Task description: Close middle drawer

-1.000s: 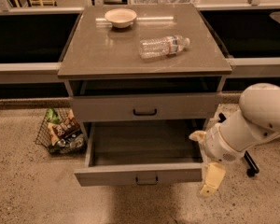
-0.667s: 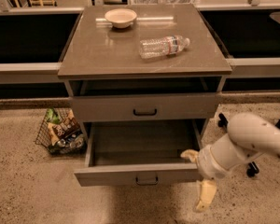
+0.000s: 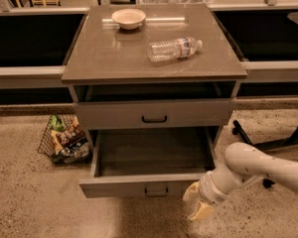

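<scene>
The middle drawer (image 3: 139,186) is pulled far out of the grey cabinet; its low front panel has a small dark bar handle (image 3: 156,191), and its long shallow box is empty. Above it is a taller drawer front (image 3: 154,114) with a black handle, nearly flush with the cabinet. My gripper (image 3: 196,205), cream-tipped on a white arm (image 3: 258,167), hangs low just in front of the middle drawer's front right corner, close to the panel. I cannot tell whether it touches the panel.
On the cabinet top (image 3: 114,58) are a white bowl (image 3: 128,18) and a plastic bottle (image 3: 175,48) lying on its side. A wire basket of snack packs (image 3: 64,140) stands on the floor to the left. Black chair legs (image 3: 280,140) are at the right.
My gripper has moved down and to the left, from beside the drawer's right side to in front of its front right corner. The drawer has not moved.
</scene>
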Available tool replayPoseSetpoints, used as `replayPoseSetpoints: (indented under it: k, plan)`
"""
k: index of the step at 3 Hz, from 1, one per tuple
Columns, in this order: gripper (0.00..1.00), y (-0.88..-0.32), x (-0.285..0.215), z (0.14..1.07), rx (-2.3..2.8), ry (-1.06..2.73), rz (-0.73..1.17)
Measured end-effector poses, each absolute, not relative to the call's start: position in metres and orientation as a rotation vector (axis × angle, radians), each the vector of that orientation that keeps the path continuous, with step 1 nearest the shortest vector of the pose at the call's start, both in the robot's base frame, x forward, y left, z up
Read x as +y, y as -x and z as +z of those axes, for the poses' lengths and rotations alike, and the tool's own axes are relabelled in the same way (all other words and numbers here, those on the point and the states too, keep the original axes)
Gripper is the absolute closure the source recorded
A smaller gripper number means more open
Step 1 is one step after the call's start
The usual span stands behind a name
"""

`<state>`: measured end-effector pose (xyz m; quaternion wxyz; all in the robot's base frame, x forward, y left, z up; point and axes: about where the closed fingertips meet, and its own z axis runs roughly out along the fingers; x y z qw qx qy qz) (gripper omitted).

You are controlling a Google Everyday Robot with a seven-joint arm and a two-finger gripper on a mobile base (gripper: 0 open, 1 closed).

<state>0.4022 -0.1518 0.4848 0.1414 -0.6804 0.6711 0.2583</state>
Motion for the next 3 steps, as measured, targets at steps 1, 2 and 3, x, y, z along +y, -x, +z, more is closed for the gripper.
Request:
replayPoseSetpoints:
  k: [1,2,3]
  plan:
    - [0.69,-0.398,-0.149,0.476,1.939,1.962,0.773]
    - [0.93,-0.398,-0.149,0.476,1.939,1.962,0.773]
    - [1.00,-0.409,-0.156,0.464,1.943,1.961,0.686]
